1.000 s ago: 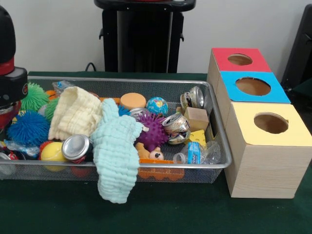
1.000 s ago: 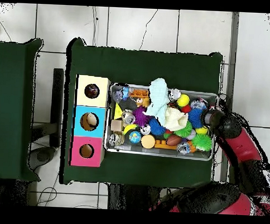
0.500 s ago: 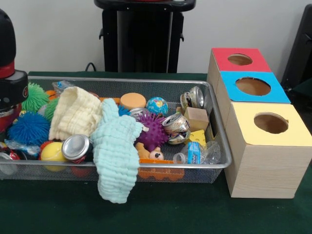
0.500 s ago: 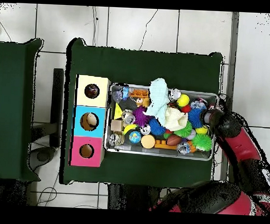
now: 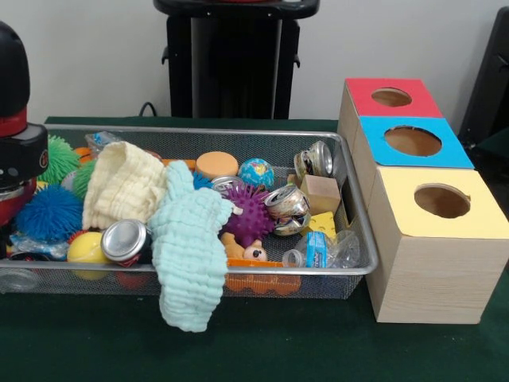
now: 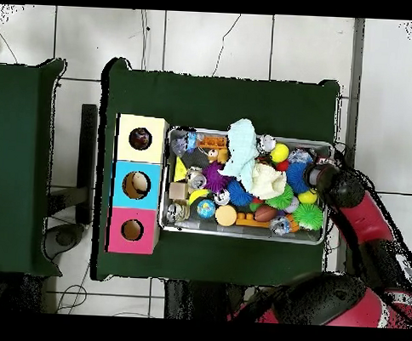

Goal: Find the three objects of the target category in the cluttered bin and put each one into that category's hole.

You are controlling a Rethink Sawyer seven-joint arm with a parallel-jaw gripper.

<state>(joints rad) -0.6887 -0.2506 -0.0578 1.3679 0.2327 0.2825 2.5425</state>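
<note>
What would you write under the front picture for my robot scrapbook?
Wire bin crammed with toys, crushed cans and a mint cloth draped over its rim, beside red, blue and yellow boxes.

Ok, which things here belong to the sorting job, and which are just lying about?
Job: wire bin with its clutter (target category not evident); red-topped box; blue-topped box; yellow-topped box; arm.
Lying about: black stand; second green table.
</note>
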